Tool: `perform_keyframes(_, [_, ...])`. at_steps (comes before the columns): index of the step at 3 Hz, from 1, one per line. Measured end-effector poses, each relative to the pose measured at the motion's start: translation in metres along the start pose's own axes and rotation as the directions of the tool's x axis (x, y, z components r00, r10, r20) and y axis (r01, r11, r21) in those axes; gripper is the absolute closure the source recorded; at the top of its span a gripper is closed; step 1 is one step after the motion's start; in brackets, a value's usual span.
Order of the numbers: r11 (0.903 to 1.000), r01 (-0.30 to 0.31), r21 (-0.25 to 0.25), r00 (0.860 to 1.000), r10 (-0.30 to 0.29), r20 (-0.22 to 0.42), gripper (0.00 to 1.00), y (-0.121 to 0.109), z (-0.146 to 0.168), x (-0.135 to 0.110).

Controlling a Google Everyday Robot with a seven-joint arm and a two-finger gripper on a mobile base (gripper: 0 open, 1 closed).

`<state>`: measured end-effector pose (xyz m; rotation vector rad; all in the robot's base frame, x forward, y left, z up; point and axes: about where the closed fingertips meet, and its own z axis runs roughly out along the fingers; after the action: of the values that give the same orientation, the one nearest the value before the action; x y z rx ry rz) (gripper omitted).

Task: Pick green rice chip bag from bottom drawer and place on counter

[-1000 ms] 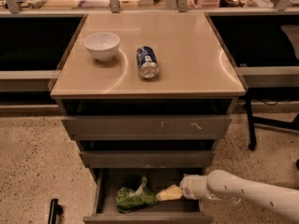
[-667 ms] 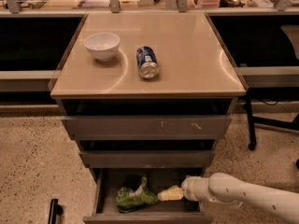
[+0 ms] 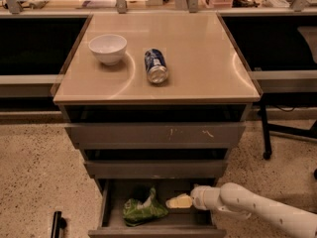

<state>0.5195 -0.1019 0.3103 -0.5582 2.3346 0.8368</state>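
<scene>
The counter (image 3: 198,58) is a glossy beige square top with a thin dark edge, set on a grey cabinet of three drawers. Speckled stone floor (image 3: 34,172) lies around it, and a long shelf with clutter runs behind at 12 o'clock. On the counter are two things: one white bowl (image 3: 107,48) at 10 o'clock and one blue soda can (image 3: 156,66) on its side near the middle, just apart from the bowl.

The top drawer (image 3: 153,134) and middle drawer (image 3: 156,168) show dark gaps above their fronts. The bottom drawer (image 3: 153,230) is pulled out and holds one green rice chip bag (image 3: 143,209), crumpled, in its left half.

One white arm (image 3: 257,209) reaches in from 4 o'clock. Its gripper (image 3: 178,201) is inside the bottom drawer, just beside the bag at the bag's 3 o'clock. Whether the gripper is apart or together cannot be told.
</scene>
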Motion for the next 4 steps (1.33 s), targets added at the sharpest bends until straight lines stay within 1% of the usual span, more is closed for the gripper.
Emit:
perform_keyframes(1, [0.9967, -0.001, -0.082, 0.999, 0.004, 0.039, 0.0, -0.009, 0.021, -0.01])
perform_keyframes(2, [0.9821, 0.006, -0.188, 0.998, 0.005, 0.059, 0.0, -0.007, 0.043, -0.022])
perform_keyframes(3, [0.9821, 0.006, -0.188, 0.998, 0.006, 0.059, 0.0, -0.007, 0.044, -0.022])
perform_keyframes(4, [0.9805, -0.012, -0.196, 0.997, 0.028, 0.076, 0.0, -0.005, 0.063, -0.011])
